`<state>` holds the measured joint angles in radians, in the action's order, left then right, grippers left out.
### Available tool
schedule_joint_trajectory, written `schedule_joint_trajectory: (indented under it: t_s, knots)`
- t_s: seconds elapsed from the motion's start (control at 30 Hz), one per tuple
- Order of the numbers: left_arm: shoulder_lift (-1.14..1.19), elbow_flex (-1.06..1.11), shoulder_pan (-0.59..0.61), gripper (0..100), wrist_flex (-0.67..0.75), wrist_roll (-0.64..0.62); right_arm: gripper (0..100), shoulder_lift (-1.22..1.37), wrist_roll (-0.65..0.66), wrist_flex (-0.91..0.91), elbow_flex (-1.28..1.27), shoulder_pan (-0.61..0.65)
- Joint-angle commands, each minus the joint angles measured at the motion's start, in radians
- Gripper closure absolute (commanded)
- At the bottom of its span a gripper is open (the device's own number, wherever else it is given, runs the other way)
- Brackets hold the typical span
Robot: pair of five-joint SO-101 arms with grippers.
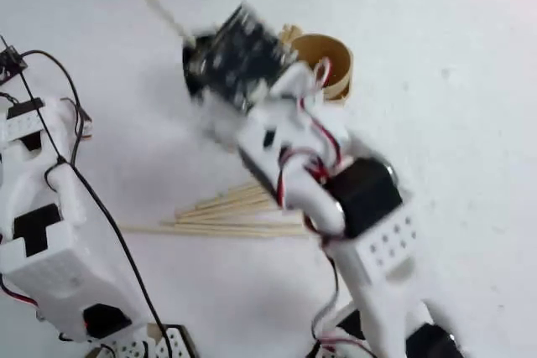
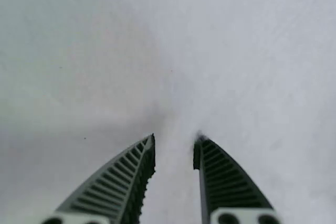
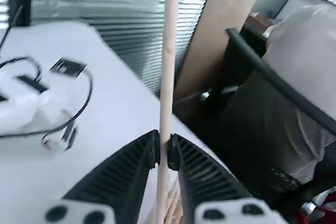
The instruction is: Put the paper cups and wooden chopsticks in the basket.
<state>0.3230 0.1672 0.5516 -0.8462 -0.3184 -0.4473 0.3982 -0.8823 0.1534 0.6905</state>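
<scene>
My right gripper (image 3: 164, 145) is shut on one wooden chopstick (image 3: 168, 66), which runs straight out past its fingertips. In the high view that gripper (image 1: 197, 48) hangs above the far middle of the table, and the chopstick (image 1: 155, 2) slants up and to the far left. Just to its right stands a brown round container (image 1: 331, 60); I cannot tell if it is a cup or the basket. Several chopsticks (image 1: 226, 211) lie in a loose fan at the table's middle. My left gripper (image 2: 174, 140) is open over bare white table.
The left arm (image 1: 42, 232) lies along the table's left edge with black cables (image 1: 63, 115) looping beside it. The right arm's body (image 1: 361, 207) covers part of the chopstick pile. A chair and window blinds stand beyond the table's far edge.
</scene>
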Motion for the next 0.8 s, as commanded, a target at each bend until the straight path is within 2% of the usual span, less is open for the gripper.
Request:
schedule_joint_trajectory:
  t_s: [0.0, 0.37, 0.77]
  knots:
    - [-0.004, -0.044, -0.008, 86, 0.003, -0.006, 97.8, 0.077, -0.011, 0.162, 0.057, -0.062]
    - [-0.004, -0.044, -0.008, 86, 0.005, -0.006, 98.1, 0.311, -0.011, 0.171, 0.054, -0.130]
    - [-0.004, -0.044, -0.008, 86, 0.005, -0.006, 97.7, 0.321, -0.003, 0.124, 0.055, -0.130]
